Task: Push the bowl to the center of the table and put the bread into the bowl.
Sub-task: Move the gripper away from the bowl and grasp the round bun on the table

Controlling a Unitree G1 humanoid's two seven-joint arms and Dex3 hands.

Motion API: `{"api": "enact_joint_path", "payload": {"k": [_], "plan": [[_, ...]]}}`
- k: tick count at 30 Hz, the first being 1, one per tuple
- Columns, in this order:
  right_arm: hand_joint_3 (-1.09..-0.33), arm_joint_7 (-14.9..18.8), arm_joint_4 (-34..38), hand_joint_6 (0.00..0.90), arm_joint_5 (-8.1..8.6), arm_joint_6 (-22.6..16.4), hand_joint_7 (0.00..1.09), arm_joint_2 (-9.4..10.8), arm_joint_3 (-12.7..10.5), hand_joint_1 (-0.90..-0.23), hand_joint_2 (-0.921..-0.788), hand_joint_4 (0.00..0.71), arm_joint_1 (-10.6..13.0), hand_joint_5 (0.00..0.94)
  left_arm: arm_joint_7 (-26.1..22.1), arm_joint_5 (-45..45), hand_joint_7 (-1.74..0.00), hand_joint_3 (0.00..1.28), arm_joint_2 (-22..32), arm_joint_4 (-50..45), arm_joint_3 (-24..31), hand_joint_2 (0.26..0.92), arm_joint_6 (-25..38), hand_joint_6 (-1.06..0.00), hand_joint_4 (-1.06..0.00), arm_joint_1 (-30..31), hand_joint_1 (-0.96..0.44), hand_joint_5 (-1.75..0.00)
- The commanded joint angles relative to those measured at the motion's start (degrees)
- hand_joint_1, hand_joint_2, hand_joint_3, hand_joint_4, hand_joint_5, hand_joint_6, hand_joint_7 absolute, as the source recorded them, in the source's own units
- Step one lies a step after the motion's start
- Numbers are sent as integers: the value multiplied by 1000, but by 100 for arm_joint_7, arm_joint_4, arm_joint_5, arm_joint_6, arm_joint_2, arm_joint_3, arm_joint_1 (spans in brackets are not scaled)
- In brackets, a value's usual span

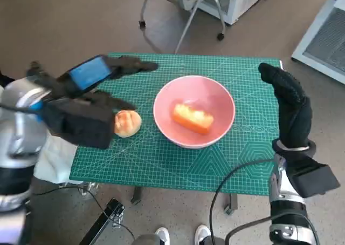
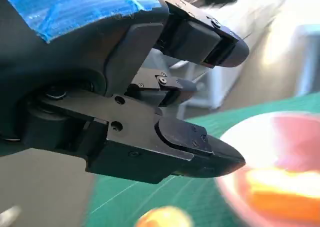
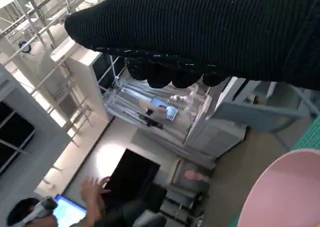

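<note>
A pink bowl (image 1: 215, 102) stands near the middle of the green cutting mat (image 1: 161, 164), with an orange-crusted piece of bread (image 1: 192, 118) inside it. A round bun (image 1: 128, 123) lies on the mat just left of the bowl. My left hand (image 1: 89, 94) hovers above the mat's left part, fingers spread and holding nothing, partly above the bun. In the left wrist view its fingers (image 2: 195, 142) stretch toward the bowl (image 2: 280, 132), the bread (image 2: 285, 192) and the bun (image 2: 165, 218). My right hand (image 1: 288, 102) is raised upright at the bowl's right, empty. The bowl's rim (image 3: 285, 192) shows in the right wrist view.
The mat covers the small table. Chair legs on castors (image 1: 180, 24) and a white cabinet (image 1: 323, 34) stand beyond the far edge. Cables (image 1: 232, 202) hang by the near edge, and shoes (image 1: 180, 235) show below. A person (image 3: 75, 207) sits at a screen in the right wrist view.
</note>
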Motion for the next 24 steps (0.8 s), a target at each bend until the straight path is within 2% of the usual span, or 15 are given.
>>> {"api": "enact_joint_path", "payload": {"k": [1, 6, 11, 17, 24], "plan": [[-837, 55, 30, 62, 75, 142, 729, 26, 18, -567, -921, 361, 50, 58, -139, -33, -1, 0, 201, -256, 59, 807, 56, -443, -270, 270, 79, 0], [-837, 71, -6, 60, 79, 193, 730, 45, 43, -559, -921, 366, 45, 56, -143, 42, 0, 0, 352, -346, 41, 805, 27, -414, -228, 526, 132, -1], [-838, 52, -71, 59, 13, 225, 734, 41, 75, -561, -921, 368, 58, 53, 17, 409, 0, 5, 450, -263, -137, 812, -191, -391, -189, 728, 187, 0], [-838, 117, -65, 56, 57, 225, 740, 25, 80, -567, -921, 369, 58, 50, 15, 692, 0, 12, 404, -116, -301, 826, -197, -376, -168, 724, 210, 0], [-841, 84, -66, 51, -16, 222, 751, -5, 68, -566, -921, 371, 58, 47, 61, 927, 0, 13, 290, 179, -507, 828, -188, -370, -155, 635, 205, -1]]}}
